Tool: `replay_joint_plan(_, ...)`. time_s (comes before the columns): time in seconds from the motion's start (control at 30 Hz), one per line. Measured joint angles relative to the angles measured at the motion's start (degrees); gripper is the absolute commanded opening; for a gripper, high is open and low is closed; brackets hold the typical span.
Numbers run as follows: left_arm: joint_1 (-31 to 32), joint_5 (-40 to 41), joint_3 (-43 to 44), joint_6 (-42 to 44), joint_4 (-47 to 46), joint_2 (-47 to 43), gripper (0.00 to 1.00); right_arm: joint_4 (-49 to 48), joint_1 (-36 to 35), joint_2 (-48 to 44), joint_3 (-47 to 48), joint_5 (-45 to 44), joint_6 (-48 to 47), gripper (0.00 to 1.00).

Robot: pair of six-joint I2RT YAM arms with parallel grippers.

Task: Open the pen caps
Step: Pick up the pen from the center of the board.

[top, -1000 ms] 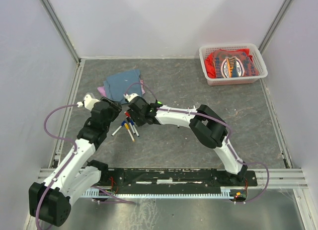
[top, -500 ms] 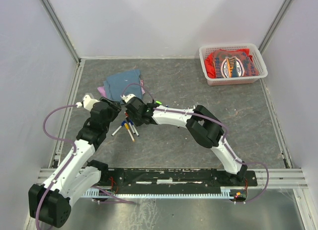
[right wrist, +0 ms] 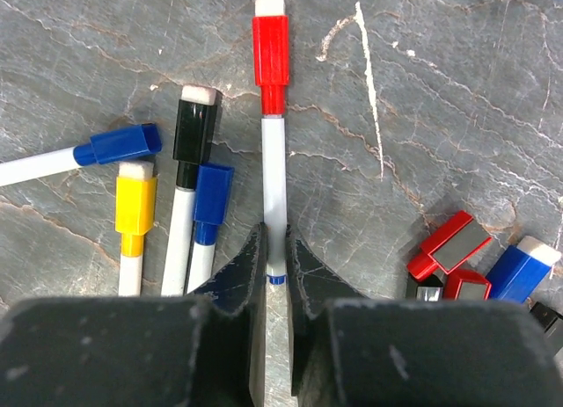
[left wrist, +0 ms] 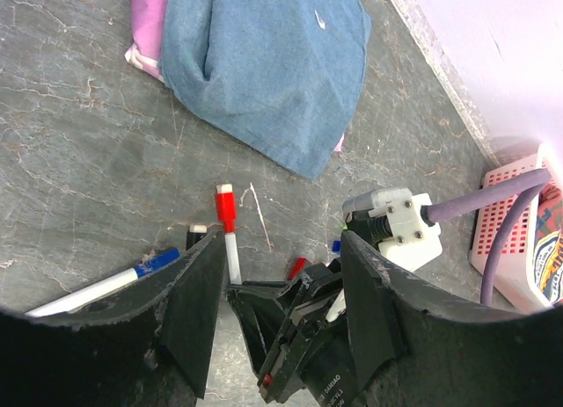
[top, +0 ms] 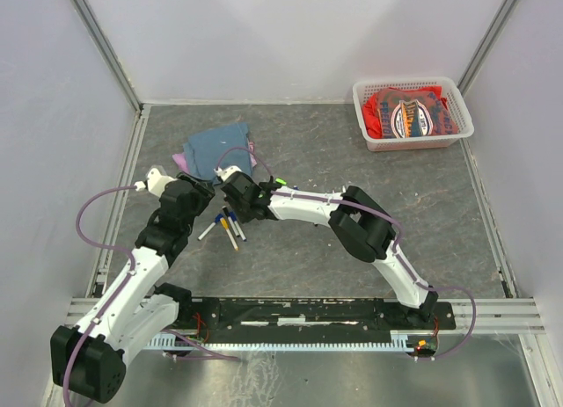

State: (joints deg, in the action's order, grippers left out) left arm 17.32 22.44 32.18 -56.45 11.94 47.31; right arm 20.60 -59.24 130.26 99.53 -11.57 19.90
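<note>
the left arm [top: 132, 279] and the right arm [top: 308, 207] are both wearing white shells with bulky black joint housings. purple cables [left wrist: 488, 196] are looping off each. a white connector block [left wrist: 396, 224] is showing four screws. the jaws are looking dark, scuffed and speckled. a black mounting plate [top: 308, 312] is carrying both bases.

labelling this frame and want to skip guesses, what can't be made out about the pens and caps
Right wrist view: the red-capped pen's lower barrel disappears between the right gripper's fingers.
Right wrist view: the red, blue and black pieces are cut off by the gripper body; loose caps or capped pens, unclear.
Top view: the pen pile is too small, partly under the right arm.
</note>
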Motion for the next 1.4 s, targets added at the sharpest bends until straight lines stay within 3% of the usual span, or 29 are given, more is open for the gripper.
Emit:
replay_joint_plan(0.37, 0.0, -0.1, -0.4, 0.0, -1.2, 0.9, 0.63, -6.1, 0.8, -4.6, -8.7, 0.6, 2.0, 0.01)
replay_joint_plan(0.73, 0.0, -3.5, -1.4, 0.1, -3.5, 3.5, 0.64, -9.6, 0.9, -14.3, -20.4, 2.1, 4.8, 0.01)
replay_joint_plan(1.4, -0.3, -24.8, 2.9, 2.9, -7.9, 18.3, 0.66, -24.0, -0.8, -30.4, -39.8, 2.8, 9.9, 0.01)
